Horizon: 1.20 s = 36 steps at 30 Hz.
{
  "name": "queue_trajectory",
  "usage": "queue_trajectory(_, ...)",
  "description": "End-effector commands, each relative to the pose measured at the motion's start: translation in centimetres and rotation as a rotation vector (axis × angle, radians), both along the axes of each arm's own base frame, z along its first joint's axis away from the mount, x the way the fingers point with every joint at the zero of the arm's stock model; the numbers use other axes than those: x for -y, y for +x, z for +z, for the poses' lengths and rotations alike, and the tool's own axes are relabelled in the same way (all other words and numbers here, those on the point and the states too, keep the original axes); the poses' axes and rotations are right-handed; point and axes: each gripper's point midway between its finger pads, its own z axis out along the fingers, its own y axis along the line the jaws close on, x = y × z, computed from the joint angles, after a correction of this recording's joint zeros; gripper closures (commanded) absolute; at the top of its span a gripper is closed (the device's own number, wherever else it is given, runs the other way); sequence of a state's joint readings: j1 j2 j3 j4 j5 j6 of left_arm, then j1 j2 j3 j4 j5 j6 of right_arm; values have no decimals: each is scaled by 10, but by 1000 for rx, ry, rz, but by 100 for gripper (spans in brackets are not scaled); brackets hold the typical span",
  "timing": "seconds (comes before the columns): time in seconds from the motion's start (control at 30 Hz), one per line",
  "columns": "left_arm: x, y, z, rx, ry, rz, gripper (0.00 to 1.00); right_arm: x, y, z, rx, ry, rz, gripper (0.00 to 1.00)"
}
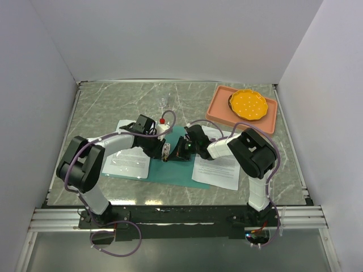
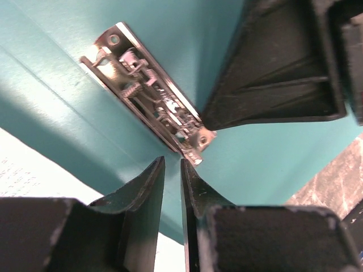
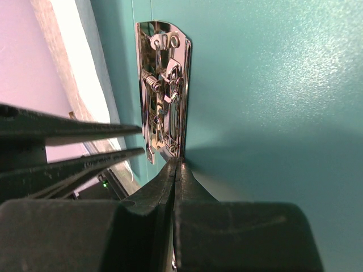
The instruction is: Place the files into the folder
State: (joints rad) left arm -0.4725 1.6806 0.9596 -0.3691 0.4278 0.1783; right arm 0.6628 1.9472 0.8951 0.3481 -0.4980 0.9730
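Observation:
The teal folder (image 1: 169,170) lies open and flat in the middle of the table, its metal clip (image 2: 152,105) at the spine. One white printed sheet (image 1: 218,165) lies at its right edge. Another sheet (image 1: 126,161) lies on its left side under a shiny clear cover. My left gripper (image 1: 165,151) hovers at the clip's near end, jaws a narrow gap apart and empty (image 2: 173,164). My right gripper (image 1: 180,149) faces it from the right, shut, tips touching the end of the clip (image 3: 164,85), as the right wrist view (image 3: 177,163) shows.
A salmon-pink tray (image 1: 218,107) holding an orange dish (image 1: 248,104) stands at the back right. A small clear glass piece (image 1: 163,102) sits behind the folder. White walls enclose the table on three sides.

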Motion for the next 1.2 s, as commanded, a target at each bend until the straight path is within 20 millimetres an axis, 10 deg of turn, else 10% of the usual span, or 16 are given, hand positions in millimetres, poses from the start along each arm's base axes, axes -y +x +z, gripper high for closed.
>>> queue_trajectory(0.0, 5, 6, 0, 4, -25, -6, 76, 20, -8, -34, -47, -109, -34, 100)
queue_trajectory(0.67, 6, 9, 36, 58, -73, -6, 75, 22, -9, -38, -56, -103, -39, 100)
queue_trajectory(1.17, 10, 6, 13, -2, -67, -11, 75, 24, -10, -40, -60, -103, -44, 100)
